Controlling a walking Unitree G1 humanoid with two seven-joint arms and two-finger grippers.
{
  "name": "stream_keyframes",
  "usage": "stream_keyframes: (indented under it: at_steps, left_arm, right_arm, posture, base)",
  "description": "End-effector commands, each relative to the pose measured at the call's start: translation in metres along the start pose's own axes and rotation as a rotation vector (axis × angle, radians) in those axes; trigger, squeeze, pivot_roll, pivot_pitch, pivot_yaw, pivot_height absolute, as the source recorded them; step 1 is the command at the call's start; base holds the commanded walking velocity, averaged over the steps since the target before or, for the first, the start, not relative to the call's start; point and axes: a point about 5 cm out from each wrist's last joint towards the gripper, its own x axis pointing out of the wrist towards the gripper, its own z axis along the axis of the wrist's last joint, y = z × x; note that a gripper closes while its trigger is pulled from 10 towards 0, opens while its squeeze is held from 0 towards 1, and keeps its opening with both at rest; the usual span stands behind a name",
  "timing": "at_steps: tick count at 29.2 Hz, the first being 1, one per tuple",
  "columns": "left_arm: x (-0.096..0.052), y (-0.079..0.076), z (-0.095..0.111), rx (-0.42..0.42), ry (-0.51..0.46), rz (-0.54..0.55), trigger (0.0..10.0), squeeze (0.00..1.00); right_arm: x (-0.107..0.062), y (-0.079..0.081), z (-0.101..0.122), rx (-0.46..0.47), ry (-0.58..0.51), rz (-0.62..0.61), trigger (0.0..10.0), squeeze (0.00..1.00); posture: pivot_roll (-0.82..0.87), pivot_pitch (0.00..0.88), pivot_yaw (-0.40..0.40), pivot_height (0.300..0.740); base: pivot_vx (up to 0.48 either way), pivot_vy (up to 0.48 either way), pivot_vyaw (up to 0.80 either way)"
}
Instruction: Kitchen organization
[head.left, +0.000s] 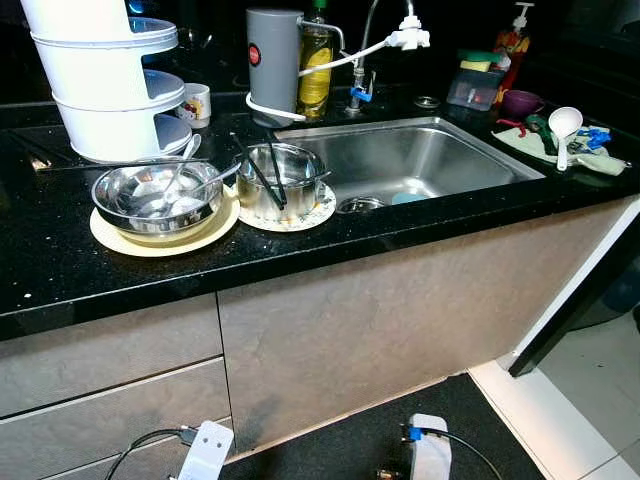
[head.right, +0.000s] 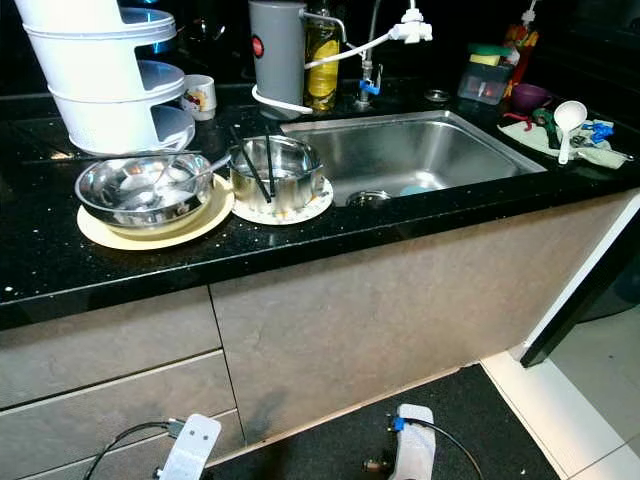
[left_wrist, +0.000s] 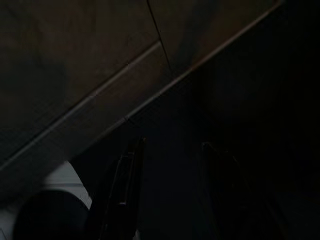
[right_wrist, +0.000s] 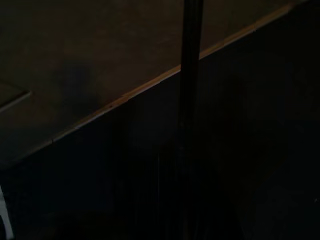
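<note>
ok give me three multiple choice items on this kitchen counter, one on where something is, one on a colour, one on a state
1. Where does the white ladle lie?
A. in the sink basin
B. on the cloth right of the sink
C. inside the large steel bowl

2. What colour is the plate under the large steel bowl?
A. pale yellow
B. red
C. blue

3. What state is the small steel pot in?
A. lidded and shut
B. tipped on its side
C. upright and open, with black chopsticks standing in it

Answers:
1 B: the ladle rests on the cloth at the counter's right end, past the sink.
2 A: a pale yellow rim shows around the bowl.
3 C: the pot stands upright on a patterned plate, with no lid, and the chopsticks lean out of it.
</note>
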Motion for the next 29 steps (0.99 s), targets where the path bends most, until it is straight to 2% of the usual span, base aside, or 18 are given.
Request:
stream_keyframes:
  at_steps: [1, 5, 7, 9, 15, 24, 26, 29]
  left_arm:
    - [-0.001, -0.002, -0.004, -0.035, 0.009, -0.016, 10.0, 0.0]
    - [-0.001, -0.007, -0.004, -0.087, -0.009, -0.078, 10.0, 0.0]
    - [-0.001, -0.007, -0.004, -0.087, -0.009, -0.078, 10.0, 0.0]
    - [-0.001, -0.006, -0.002, -0.112, -0.023, -0.073, 10.0, 0.0]
    - [-0.001, -0.002, -0.003, -0.172, -0.024, -0.041, 10.0, 0.0]
    - [0.0, -0.001, 0.002, -0.159, -0.071, -0.071, 10.0, 0.0]
    - [0.0, -0.002, 0.007, -0.117, -0.095, -0.097, 10.0, 0.0]
    - [-0.001, -0.002, 0.012, -0.106, -0.124, -0.124, 10.0, 0.0]
  right_arm:
    - [-0.005, -0.006, -0.014, 0.018, 0.047, -0.019, 10.0, 0.0]
    - [-0.006, 0.003, -0.019, -0.082, 0.063, 0.073, 10.0, 0.0]
    - [-0.006, 0.003, -0.019, -0.082, 0.063, 0.073, 10.0, 0.0]
    - [-0.008, 0.009, -0.024, -0.133, 0.082, 0.13, 10.0, 0.0]
    - [-0.008, 0.009, -0.026, -0.103, 0.087, 0.113, 10.0, 0.0]
    - [-0.006, 0.01, -0.019, -0.102, 0.057, 0.116, 10.0, 0.0]
    - [-0.005, 0.011, -0.018, -0.108, 0.056, 0.121, 10.0, 0.0]
    - [-0.005, 0.01, -0.017, -0.106, 0.052, 0.12, 10.0, 0.0]
  posture:
    - [-0.02, 0.114, -0.038, 0.74]
    - [-0.02, 0.131, -0.025, 0.74]
    - [-0.02, 0.131, -0.025, 0.74]
    - [-0.01, 0.144, -0.04, 0.74]
    - [-0.01, 0.156, -0.053, 0.74]
    - [-0.01, 0.167, -0.054, 0.74]
    - [-0.01, 0.172, -0.058, 0.74]
    - [-0.01, 0.172, -0.058, 0.74]
  base:
    - [0.0, 0.0, 0.0]
    - [0.0, 0.0, 0.0]
    - [0.0, 0.0, 0.0]
    - [0.0, 0.0, 0.0]
    - [0.0, 0.0, 0.0]
    - [0.0, 0.0, 0.0]
    - [0.0, 0.0, 0.0]
    - [0.0, 0.0, 0.0]
